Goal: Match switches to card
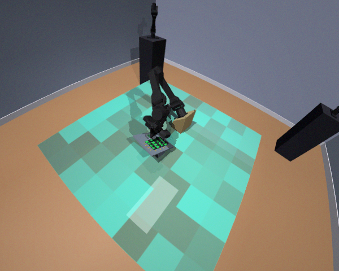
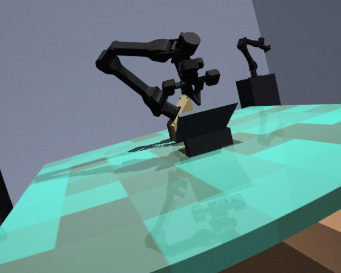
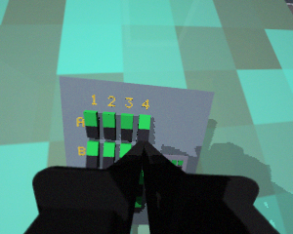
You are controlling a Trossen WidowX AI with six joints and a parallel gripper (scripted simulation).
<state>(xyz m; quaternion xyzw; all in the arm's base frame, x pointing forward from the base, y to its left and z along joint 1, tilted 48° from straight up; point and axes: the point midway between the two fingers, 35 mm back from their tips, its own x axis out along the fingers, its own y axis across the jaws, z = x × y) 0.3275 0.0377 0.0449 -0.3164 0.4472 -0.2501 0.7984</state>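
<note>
Gripper [image 1: 152,136] [image 2: 199,103] [image 3: 143,145], black, is fully closed, its two fingers meeting in a narrow point with nothing held between them. The tip points down over a tilted grey switch panel [image 1: 139,139] [image 2: 206,121] [image 3: 183,112]; in the exterior view it appears just above the panel's upper edge, though I cannot tell for certain whether it touches a switch.

The wrist view shows part of the switch grid, labelled in yellow: columns 1 to 4 and rows A and B. Each of the four row A switches [image 3: 91,124] has a green half toward the labels and a dark half below. Lower rows are largely hidden behind the gripper. The small card [image 3: 177,162] sits on the panel to the right of the grid, mostly covered by the gripper, with a little green visible.

The panel's dark stand [image 2: 208,142] rests on a glossy table [image 1: 204,201] [image 2: 85,229] [image 3: 90,44] patterned in turquoise and grey-green. Behind the panel, the black arm [image 1: 156,93] [image 2: 138,49] rises from a tan, angled base [image 1: 187,123] [image 2: 189,104]. Farther off, beyond the table, dark pedestals [image 1: 152,53] [image 1: 307,134] [image 2: 260,91] carry other black arms.
</note>
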